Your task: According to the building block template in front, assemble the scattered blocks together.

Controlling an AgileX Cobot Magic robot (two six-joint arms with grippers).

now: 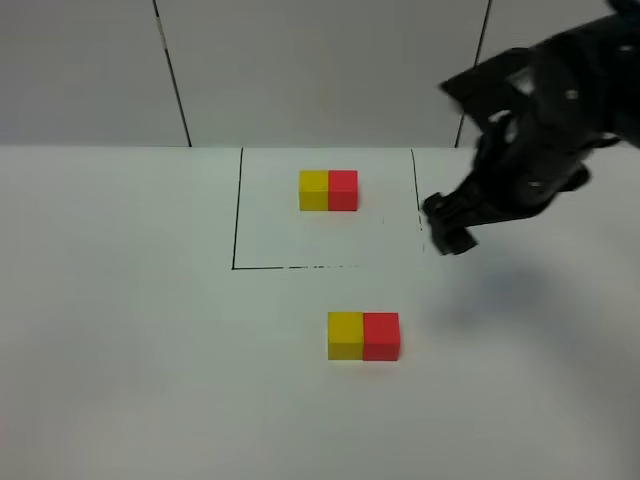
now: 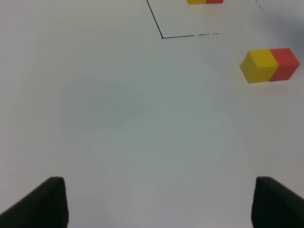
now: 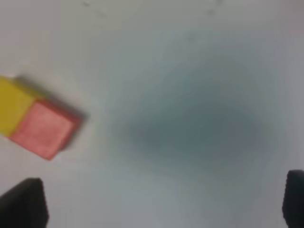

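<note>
At table centre the scattered blocks (image 1: 363,335) sit joined, yellow touching red, long axis nine-to-three, at six o'clock from the framed building block template (image 1: 328,190). The right gripper (image 1: 447,225), open and empty, hovers at their two o'clock; the left gripper (image 2: 159,202) is open too.

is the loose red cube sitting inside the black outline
No, the loose red cube sits joined to the yellow cube on bare table, nearer the camera than the black outline.

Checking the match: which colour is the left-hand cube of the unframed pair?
Yellow; the red cube joins the yellow cube on its right. Exterior high view shows it best.
</note>
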